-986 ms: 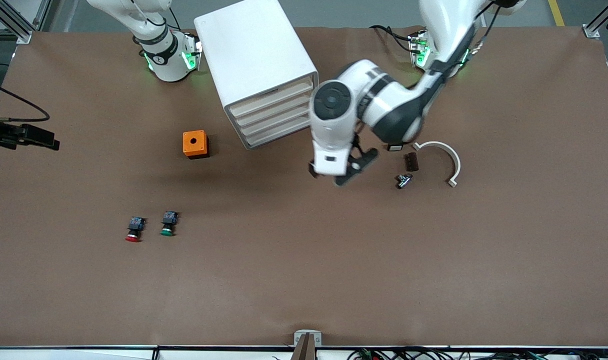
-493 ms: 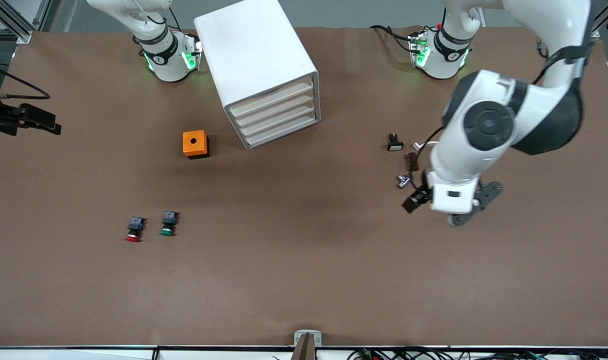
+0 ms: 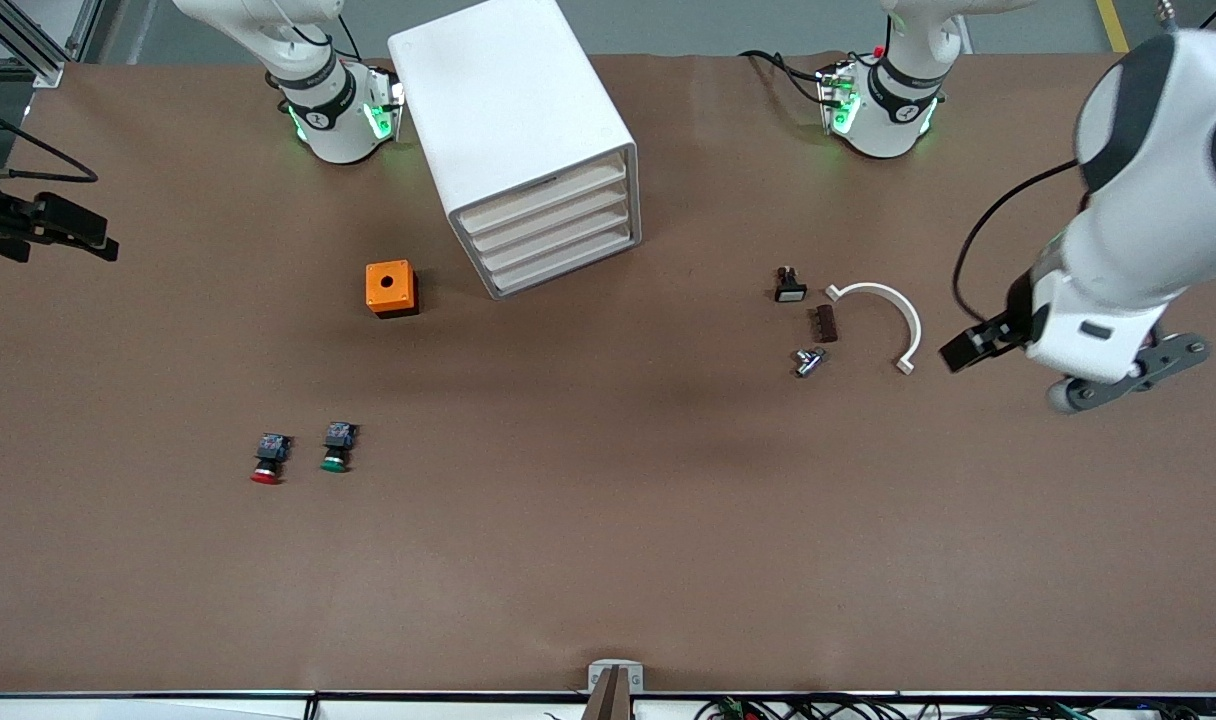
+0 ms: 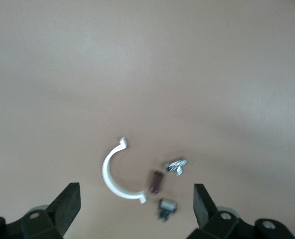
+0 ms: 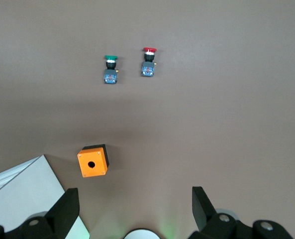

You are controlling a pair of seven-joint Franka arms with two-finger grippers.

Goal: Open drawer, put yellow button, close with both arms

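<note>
The white cabinet (image 3: 508,110) stands near the right arm's base. Its four cream-fronted drawers (image 3: 553,228) are all shut flush. The yellow button is not in view anywhere. My left gripper (image 3: 980,345) hangs in the air over the table at the left arm's end, beside a white curved clip (image 3: 893,305). In the left wrist view it (image 4: 136,209) is open and empty. My right gripper (image 5: 132,209) is open and empty, high over the table by its own base, with a corner of the cabinet (image 5: 23,191) below it.
An orange box with a round hole (image 3: 390,288) sits beside the cabinet. A red-capped button (image 3: 267,461) and a green-capped button (image 3: 336,449) lie nearer the front camera. A small black part (image 3: 789,287), a brown piece (image 3: 824,323) and a metal piece (image 3: 806,361) lie by the clip.
My left arm has swung from in front of the cabinet's drawers, over the small parts, out to the left arm's end of the table. The drawers stay shut throughout.
</note>
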